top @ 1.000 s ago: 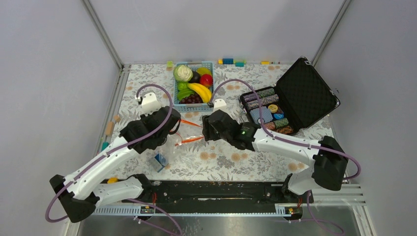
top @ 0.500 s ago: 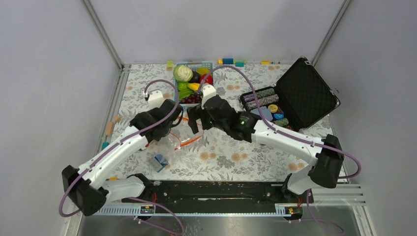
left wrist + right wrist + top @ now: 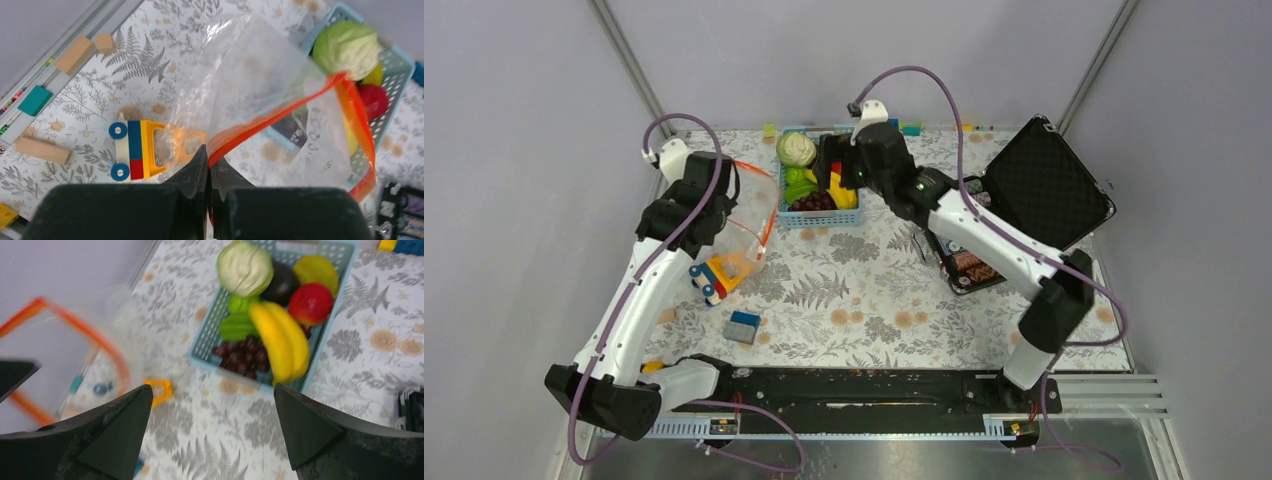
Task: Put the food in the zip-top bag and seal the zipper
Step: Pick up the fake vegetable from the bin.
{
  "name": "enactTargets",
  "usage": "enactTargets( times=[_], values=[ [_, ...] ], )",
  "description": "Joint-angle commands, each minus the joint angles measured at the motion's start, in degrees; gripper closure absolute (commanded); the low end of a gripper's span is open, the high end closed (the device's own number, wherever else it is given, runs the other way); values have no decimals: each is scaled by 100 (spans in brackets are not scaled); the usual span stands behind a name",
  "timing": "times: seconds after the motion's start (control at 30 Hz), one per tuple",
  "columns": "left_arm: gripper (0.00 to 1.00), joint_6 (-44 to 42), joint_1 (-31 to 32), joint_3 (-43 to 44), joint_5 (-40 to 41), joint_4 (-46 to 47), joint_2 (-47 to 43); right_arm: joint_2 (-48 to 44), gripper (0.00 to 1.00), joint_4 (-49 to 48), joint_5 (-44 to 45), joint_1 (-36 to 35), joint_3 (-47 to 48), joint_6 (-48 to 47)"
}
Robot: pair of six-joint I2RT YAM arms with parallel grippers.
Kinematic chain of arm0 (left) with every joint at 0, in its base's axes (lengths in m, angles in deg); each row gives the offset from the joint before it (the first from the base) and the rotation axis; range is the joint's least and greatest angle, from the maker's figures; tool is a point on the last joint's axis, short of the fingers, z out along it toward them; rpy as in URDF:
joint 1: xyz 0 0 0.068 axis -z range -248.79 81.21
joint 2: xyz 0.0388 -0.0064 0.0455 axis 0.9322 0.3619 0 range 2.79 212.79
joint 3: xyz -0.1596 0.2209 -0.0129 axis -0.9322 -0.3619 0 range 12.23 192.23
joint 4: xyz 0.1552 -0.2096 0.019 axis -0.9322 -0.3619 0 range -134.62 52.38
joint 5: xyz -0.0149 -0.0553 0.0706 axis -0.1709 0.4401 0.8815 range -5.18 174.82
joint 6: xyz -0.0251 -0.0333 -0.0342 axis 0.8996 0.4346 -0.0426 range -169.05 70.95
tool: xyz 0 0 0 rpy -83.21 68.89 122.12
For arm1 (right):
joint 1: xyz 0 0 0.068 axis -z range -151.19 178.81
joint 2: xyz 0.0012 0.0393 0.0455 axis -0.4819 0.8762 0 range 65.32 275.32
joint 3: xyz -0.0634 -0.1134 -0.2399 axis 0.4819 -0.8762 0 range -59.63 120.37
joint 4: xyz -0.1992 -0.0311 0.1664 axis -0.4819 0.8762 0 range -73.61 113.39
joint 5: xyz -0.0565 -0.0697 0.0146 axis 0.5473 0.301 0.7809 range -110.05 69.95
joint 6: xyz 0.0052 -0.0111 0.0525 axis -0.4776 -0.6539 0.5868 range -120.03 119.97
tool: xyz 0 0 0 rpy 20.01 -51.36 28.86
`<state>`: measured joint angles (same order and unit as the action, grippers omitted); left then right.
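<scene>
Only the left wrist view shows the left gripper (image 3: 209,152) clenched on the zipper (image 3: 272,116). The clear, crinkled zip-top bag (image 3: 250,65) hangs mouth agape at the table's (image 3: 864,290) 10 o'clock. The right wrist view shows the right gripper (image 3: 214,388) spread wide, grasping nothing, over the blue basket (image 3: 207,342) at 12 o'clock, which contains cabbage (image 3: 245,267), banana (image 3: 277,342), apple (image 3: 311,303) and grapes (image 3: 245,357)
</scene>
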<state>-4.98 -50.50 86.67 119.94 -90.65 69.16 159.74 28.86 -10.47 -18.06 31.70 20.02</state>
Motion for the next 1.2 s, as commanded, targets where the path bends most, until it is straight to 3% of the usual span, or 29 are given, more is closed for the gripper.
enactTargets(
  times=[0.0, 0.23, 0.4, 0.47, 0.63, 0.77, 1.0, 1.1, 1.17],
  values=[
    [100, -134, -278, 557, 67, 226, 28, 1027, 0, -275, 409, 289, 1042, 315],
    [100, -20, -428, 364, 243, 253, 120, 2950, 0, -749, 765, 498, 2910, 1028],
    [100, -16, -481, 96, 268, 401, 210, 4922, 0, -121, 746, 552, 5584, 1211],
    [100, -22, -499, 59, 264, 410, 241, 5307, 0, -122, 984, 552, 6115, 1203],
    [100, -56, -519, -33, 207, 527, 250, 5312, 0, -1177, 1463, 579, 5214, 1222],
    [100, -109, -528, -123, 68, 659, 235, 5943, 0, -945, 1473, 596, 5960, 1218],
    [100, -183, -528, -206, 2, 750, 263, 6360, 1, -1486, 1163, 667, 5898, 1748],
    [100, -228, -528, -243, -73, 816, 276, 6464, 10, -1707, 921, 694, 5908, 1741],
    [100, -253, -528, -254, -128, 837, 288, 6417, 28, -1770, 770, 728, 5789, 1824]
  ],
)
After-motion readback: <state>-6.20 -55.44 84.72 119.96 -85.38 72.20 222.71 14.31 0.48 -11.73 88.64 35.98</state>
